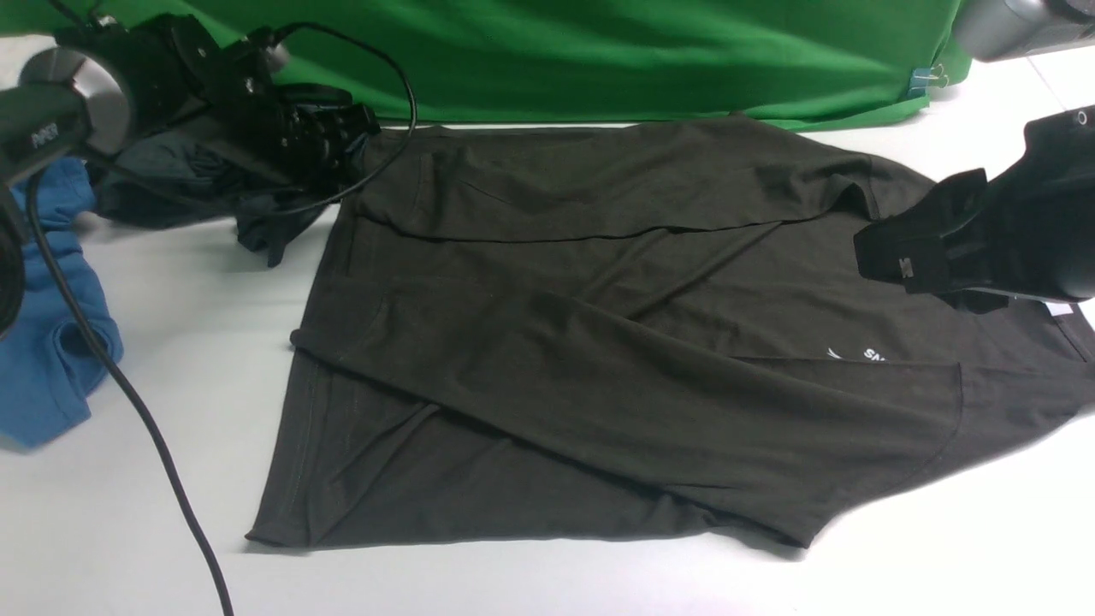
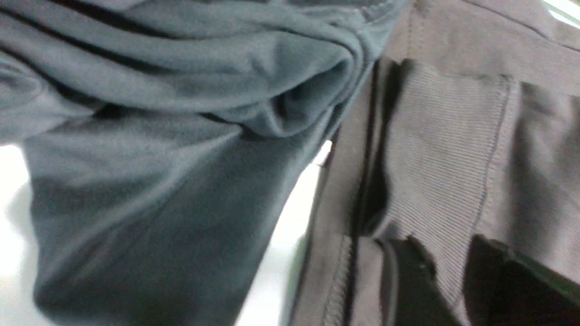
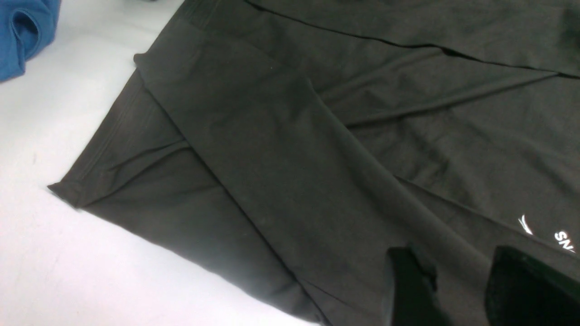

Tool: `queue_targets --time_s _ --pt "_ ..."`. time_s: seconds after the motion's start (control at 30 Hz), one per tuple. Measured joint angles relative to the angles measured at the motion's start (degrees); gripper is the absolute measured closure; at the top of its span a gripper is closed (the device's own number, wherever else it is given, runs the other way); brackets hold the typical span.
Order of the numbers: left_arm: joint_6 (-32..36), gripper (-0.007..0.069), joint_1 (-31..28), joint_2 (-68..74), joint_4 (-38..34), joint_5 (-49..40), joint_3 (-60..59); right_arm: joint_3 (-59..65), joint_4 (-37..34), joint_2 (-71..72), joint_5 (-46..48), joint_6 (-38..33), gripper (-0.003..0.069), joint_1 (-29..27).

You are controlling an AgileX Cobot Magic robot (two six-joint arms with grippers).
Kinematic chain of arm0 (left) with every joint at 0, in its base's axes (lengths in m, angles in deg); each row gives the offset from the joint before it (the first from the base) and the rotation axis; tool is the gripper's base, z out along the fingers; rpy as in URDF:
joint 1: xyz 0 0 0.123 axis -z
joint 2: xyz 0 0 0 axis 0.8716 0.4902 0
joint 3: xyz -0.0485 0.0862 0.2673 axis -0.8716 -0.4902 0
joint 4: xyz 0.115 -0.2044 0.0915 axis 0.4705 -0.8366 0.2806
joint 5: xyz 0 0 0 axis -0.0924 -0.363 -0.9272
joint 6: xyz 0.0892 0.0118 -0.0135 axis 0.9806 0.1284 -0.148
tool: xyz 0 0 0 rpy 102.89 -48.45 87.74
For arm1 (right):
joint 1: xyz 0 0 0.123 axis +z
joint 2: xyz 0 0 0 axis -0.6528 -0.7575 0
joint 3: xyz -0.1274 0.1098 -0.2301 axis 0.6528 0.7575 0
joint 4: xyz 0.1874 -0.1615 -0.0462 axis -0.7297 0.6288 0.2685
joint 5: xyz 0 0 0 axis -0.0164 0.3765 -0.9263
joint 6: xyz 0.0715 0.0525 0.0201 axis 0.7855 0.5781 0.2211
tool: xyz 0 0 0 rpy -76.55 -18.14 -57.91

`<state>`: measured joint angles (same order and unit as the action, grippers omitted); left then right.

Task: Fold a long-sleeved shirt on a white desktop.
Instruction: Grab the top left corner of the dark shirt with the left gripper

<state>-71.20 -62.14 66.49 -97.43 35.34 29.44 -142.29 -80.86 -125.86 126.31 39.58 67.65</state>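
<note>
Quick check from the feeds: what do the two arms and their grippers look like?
Both arms are mostly black. The left arm has a grey rounded joint with white lettering and trailing black cables. The left gripper and right gripper end in flat black jaws; the right carries a small white mark.

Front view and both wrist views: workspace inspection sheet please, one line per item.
Surface: white desktop, no stains seen.
Job's things: dark shirt lying flat, both sleeves folded across the body, chest logo partly covered.
Clutter: crumpled grey garment beside the shirt; blue garment at the left edge.
Grippers: left gripper open, ribbed shirt edge between its jaws; right gripper open above the shirt, holding nothing.
Cables: black cable trailing across the desktop at the left.
Surroundings: green cloth backdrop behind the desktop.
</note>
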Motion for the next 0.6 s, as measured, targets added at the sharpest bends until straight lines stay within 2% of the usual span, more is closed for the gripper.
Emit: queue_targets --time_s 0.1,0.23,0.47,0.6 --pt "4.63 0.0298 0.0 1.52 -2.93 0.9 0.0 0.0 0.0 0.0 0.0 0.0 0.0417 0.0" --pt "6.96 0.0256 0.0 3.22 -4.47 1.99 0.0 0.0 -0.31 0.0 0.0 0.0 0.0417 0.0" --pt "7.88 0.0251 0.0 3.78 -5.99 5.23 0.0 0.0 -0.5 0.0 0.0 -0.06 0.0417 0.0" --pt "12.36 0.0265 0.0 4.11 -10.23 6.12 0.0 0.0 -0.61 0.0 0.0 -0.06 0.0417 0.0"
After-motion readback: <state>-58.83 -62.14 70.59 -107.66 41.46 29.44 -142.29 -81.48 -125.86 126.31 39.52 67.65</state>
